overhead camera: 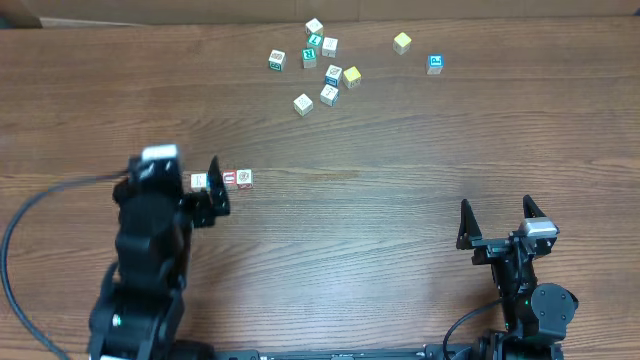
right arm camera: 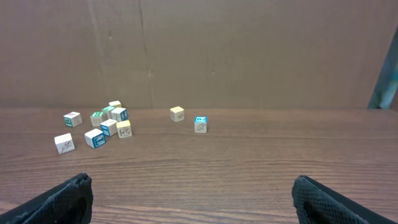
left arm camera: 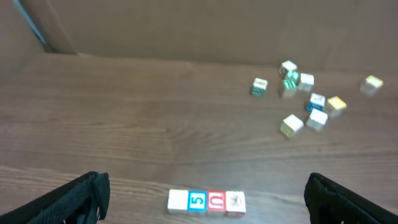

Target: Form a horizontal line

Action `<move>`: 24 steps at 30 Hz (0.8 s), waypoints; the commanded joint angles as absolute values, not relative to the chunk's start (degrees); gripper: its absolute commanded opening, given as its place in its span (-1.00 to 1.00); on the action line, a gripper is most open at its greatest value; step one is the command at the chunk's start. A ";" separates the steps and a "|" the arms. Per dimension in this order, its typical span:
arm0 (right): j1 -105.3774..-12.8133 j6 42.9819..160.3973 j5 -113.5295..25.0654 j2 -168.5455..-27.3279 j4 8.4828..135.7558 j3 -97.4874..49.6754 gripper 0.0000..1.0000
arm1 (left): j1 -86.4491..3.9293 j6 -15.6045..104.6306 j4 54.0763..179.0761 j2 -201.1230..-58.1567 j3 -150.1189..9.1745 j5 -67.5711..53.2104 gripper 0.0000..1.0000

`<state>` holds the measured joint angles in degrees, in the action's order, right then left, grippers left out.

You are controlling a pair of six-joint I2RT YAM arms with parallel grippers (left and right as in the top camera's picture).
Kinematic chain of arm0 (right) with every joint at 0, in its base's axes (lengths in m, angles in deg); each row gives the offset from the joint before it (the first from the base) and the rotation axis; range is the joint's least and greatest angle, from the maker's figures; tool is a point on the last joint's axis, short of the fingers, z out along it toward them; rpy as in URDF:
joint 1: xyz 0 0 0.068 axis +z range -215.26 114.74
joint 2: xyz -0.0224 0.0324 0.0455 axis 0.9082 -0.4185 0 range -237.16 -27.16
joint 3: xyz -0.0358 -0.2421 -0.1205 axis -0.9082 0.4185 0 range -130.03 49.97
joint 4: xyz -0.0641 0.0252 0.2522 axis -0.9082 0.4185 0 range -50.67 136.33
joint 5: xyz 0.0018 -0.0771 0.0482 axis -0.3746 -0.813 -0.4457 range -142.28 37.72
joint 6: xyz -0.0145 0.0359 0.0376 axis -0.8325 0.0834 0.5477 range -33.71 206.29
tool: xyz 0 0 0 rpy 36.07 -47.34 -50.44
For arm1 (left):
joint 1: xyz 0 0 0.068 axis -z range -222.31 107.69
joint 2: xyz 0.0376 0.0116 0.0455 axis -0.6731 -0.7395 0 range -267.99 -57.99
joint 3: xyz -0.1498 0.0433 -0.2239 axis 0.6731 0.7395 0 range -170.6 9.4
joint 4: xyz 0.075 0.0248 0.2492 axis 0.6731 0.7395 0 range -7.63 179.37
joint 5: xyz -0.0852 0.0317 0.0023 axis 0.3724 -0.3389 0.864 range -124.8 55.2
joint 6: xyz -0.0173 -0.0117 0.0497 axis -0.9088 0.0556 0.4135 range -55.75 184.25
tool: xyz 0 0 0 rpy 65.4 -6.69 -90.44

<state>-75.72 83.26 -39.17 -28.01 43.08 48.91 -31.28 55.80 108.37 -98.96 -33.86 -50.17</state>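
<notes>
Left gripper (left arm camera: 204, 185) wide, high, roughly above horizontal line (left arm camera: 206, 201) (no contact) | right gripper (overhead camera: 497, 208) wide, well apart

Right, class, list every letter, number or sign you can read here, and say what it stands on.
"5", in blue: second cube from left in the horizontal line.
Red mark on the third cube: perhaps "U", not certain.
Marks on the fourth cube and scattered cubes: too blurred to read.

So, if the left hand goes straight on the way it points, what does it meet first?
Most likely the bare table beyond the row of four cubes; exact depth is unclear.
</notes>
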 commanded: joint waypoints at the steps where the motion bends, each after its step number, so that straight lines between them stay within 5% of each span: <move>1: -75.83 83.22 -39.15 -27.42 42.82 49.50 1.00 | -33.45 57.00 104.13 -90.75 -22.78 -45.30 0.99; 12: -75.83 83.22 -39.15 -27.42 42.82 49.50 1.00 | -39.83 56.37 79.82 -63.95 8.48 -38.57 0.99; 24: -75.83 83.22 -39.15 -27.42 42.82 49.50 1.00 | -39.98 62.56 86.82 -58.16 9.11 -36.64 0.99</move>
